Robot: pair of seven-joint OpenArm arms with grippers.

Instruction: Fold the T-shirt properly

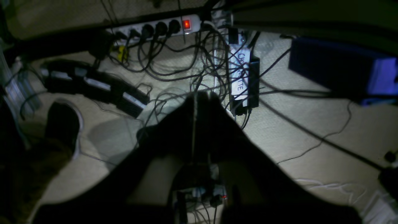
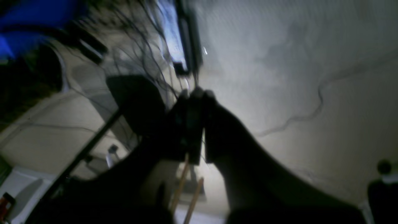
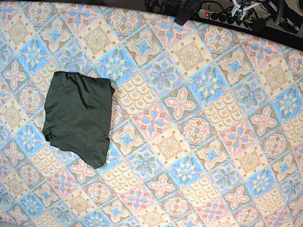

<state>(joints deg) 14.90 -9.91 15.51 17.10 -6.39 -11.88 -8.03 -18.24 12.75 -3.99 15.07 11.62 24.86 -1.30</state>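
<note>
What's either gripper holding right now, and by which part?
Nothing. Left gripper and right gripper are both shut on nothing, off the table; the T-shirt lies folded on the tablecloth, untouched.

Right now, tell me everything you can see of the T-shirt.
The T-shirt is dark olive-green, thin-looking knit, plain, folded into a compact, roughly rectangular bundle with slightly uneven edges and soft wrinkles. No sleeves stick out. It lies flat on the left part of the patterned tablecloth, touched by nothing else; neither arm is near it.
</note>
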